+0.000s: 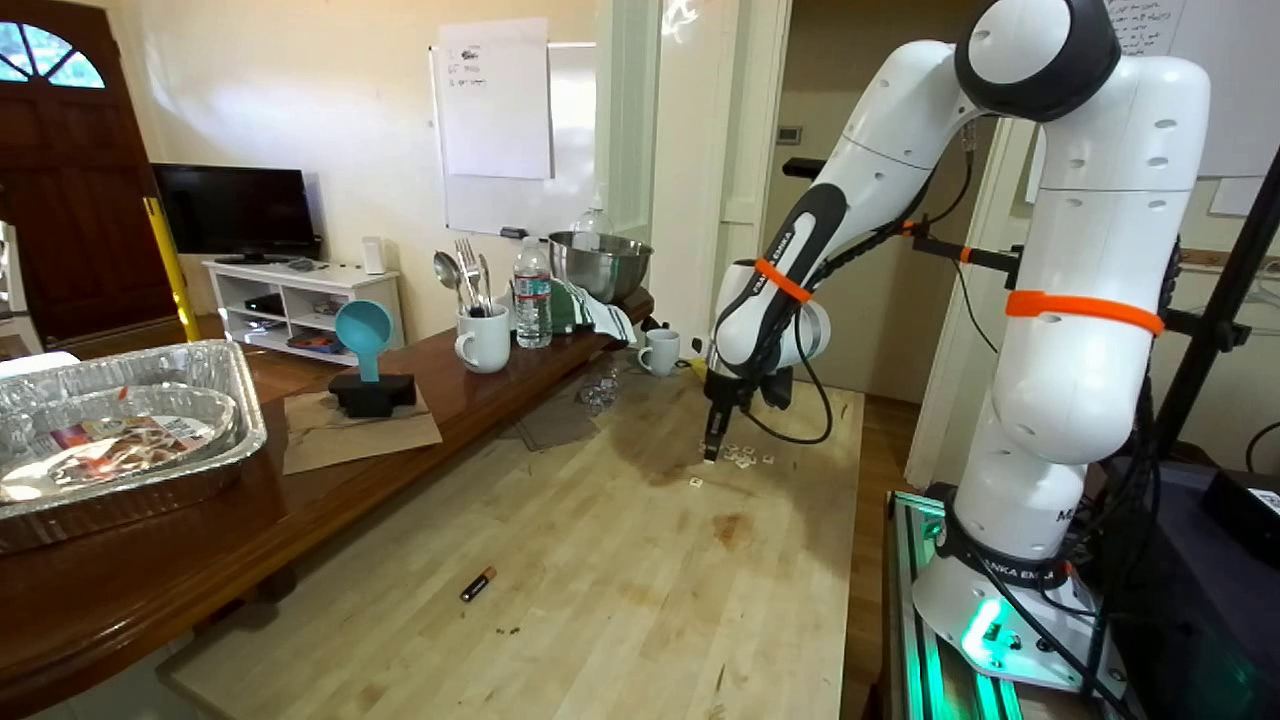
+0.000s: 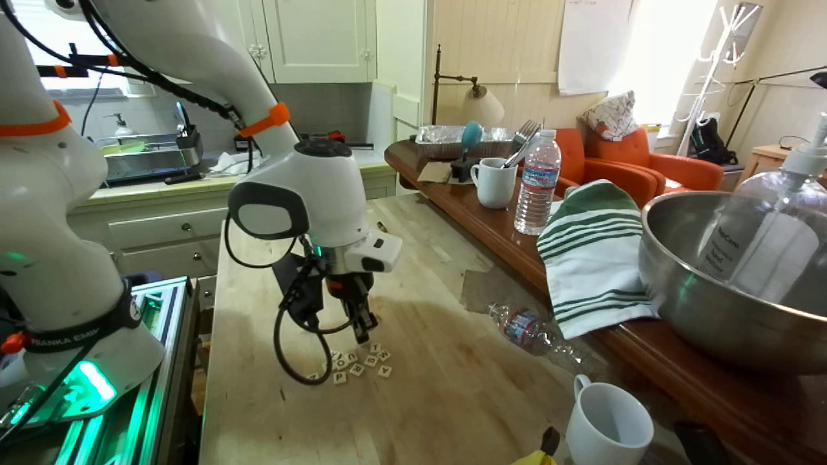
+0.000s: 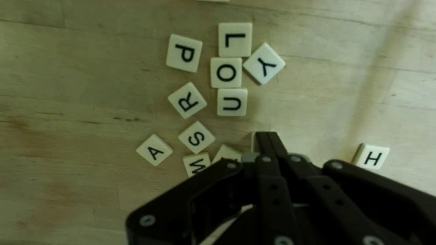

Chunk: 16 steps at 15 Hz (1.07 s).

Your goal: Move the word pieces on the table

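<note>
**Black two-fingered pincer [image 3: 266, 133], drawn to its narrowest, at cream-coloured square letter tiles [image 3: 226, 72]**

Only the wrist view lets us read most of the tiles: P, L, O, Y, U, R, S, A and H. Another may be M or W; we cannot tell. L, O and U run close together in a line, Y sits just beside them on the right, and H lies well apart at the right of that view. In both exterior views we see the tiles as small pale squares, loosely clustered on the long pale-wood plank table [image 1: 620, 580], where the white robot arm with orange bands [image 1: 1085, 380] reaches down.

In an exterior view we find a flat black television [image 1: 237, 208] and a dark brown wooden door [image 1: 70, 170]; in an exterior view we find orange upholstered armchairs [image 2: 685, 169] and, bunched and folded, a white cloth with green stripes [image 2: 594, 278] draped over the edge of a reddish-brown polished wooden counter [image 2: 481, 223]. A short black-and-copper cylindrical battery [image 1: 478, 583] shows plainly on the table in an exterior view.

As for the pincer, in the wrist view its fingers [image 3: 262, 146] lie pressed together, side by side. A partly hidden tile peeks out at the left of the fingertips; whether they touch it, we cannot tell. In both exterior views the pincer points down, its tips near the tiles.
</note>
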Each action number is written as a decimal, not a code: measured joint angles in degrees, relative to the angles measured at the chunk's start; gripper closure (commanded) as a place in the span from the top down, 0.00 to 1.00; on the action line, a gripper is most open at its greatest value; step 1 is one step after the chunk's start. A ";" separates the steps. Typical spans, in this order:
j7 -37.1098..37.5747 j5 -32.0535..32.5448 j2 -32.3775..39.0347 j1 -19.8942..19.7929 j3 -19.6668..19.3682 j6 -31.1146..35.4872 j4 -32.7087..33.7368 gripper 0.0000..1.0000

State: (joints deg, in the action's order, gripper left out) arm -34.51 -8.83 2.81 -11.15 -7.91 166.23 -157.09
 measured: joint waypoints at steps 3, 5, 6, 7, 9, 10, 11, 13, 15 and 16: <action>0.00 -1.35 0.00 0.00 0.88 0.00 0.00 0.00; 0.06 -1.41 0.00 0.00 1.05 0.00 0.00 0.00; 0.08 -1.41 0.00 0.00 1.07 0.00 0.00 0.00; 0.08 -1.41 0.00 0.00 1.07 -0.01 0.00 0.00; 0.08 -1.41 0.00 0.00 1.08 -0.02 0.00 0.00; 0.08 -1.41 0.00 0.00 1.09 -0.02 0.00 0.00; 0.08 -1.41 -0.01 0.00 1.14 -0.06 0.00 0.00; 0.07 -1.51 -0.06 0.03 1.61 -0.24 0.00 0.00; 0.07 -1.57 -0.17 0.15 2.22 -0.73 0.02 0.00; 0.08 -1.58 -0.26 0.27 2.47 -1.15 0.04 0.00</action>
State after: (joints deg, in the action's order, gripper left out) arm -34.43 -10.41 2.56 -10.88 -5.45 165.08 -157.06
